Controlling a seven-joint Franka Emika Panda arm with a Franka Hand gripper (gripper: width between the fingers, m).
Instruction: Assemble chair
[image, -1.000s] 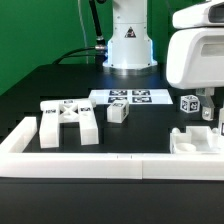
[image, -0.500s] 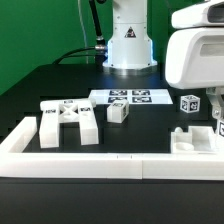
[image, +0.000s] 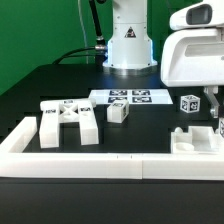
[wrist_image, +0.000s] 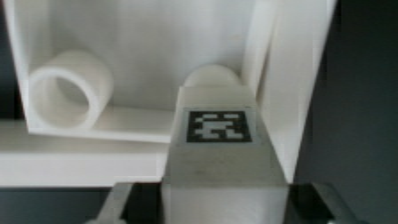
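Evidently the leg (wrist_image: 217, 130) is the piece in play. It stands between the fingers of the gripper (wrist_image: 221, 205) with its tag facing the wrist camera. The jaws sit tight against both its flanks and pinch it near one end, so the rounded free end points away toward the work. That grip leaves the tip clear, which I judge an insertion needs.

Around the tip lies the seat (image: 195, 141). The wrist view shows a round socket (wrist_image: 71, 95) in it, beside the leg's line and not on it. The leg looks lined up with the other hole. Whether the tip touches the seat I cannot tell.

In the exterior view the seat sits at about four o'clock, pushed up against the wall (image: 100, 160). Likely that is so the wall braces it against the push of fitting a leg. The arm's bulky hand hangs over it at two o'clock.

A tagged cube (image: 189, 102) waits at three o'clock, near the seat but apart from it. A small block (image: 118, 112) rests near the centre, and the cross-braced frame (image: 70, 122) lies at nine o'clock, well apart from the seat. Both look parked within reach for later steps.

The marker board (image: 130, 97) lies flat on the dark table (image: 150, 125), just off centre toward twelve o'clock, and carries nothing but its tags
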